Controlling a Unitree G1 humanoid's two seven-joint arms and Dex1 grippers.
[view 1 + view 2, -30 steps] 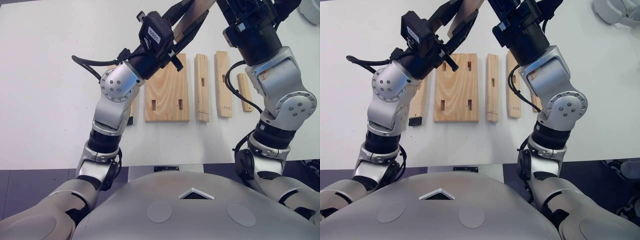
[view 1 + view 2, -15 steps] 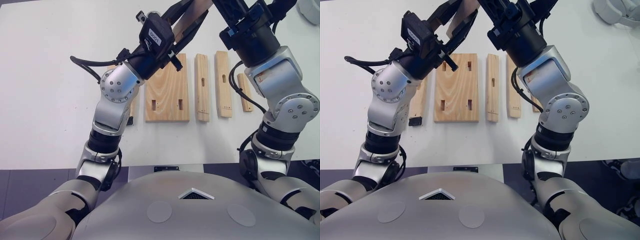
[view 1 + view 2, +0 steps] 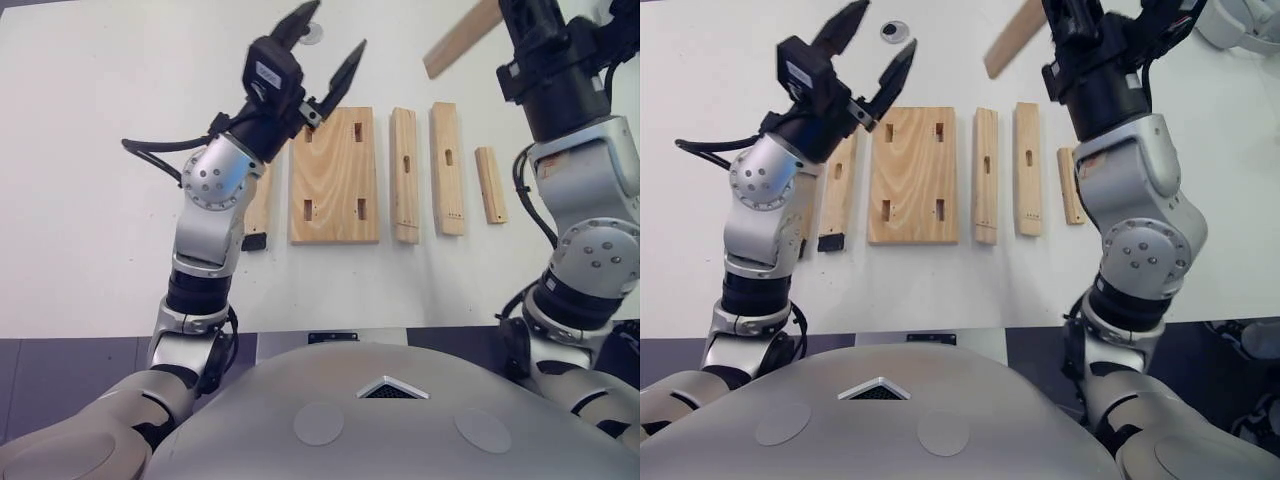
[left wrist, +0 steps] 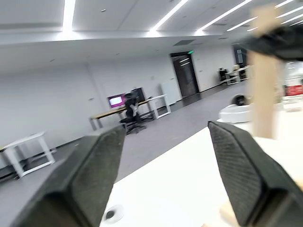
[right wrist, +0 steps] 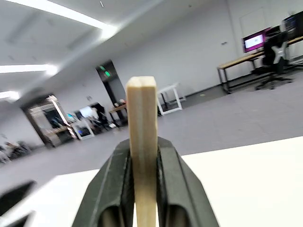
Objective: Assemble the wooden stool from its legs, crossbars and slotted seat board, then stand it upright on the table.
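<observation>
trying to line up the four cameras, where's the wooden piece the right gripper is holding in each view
Left eye view: wooden piece tilted in the air, top, right of centre.
Right eye view: wooden piece tilted, top centre.
Left wrist view: likely the blurred upright strip over the table.
Right wrist view: edge-on, clamped in the right gripper.
Shared landmark: the white table.
</observation>
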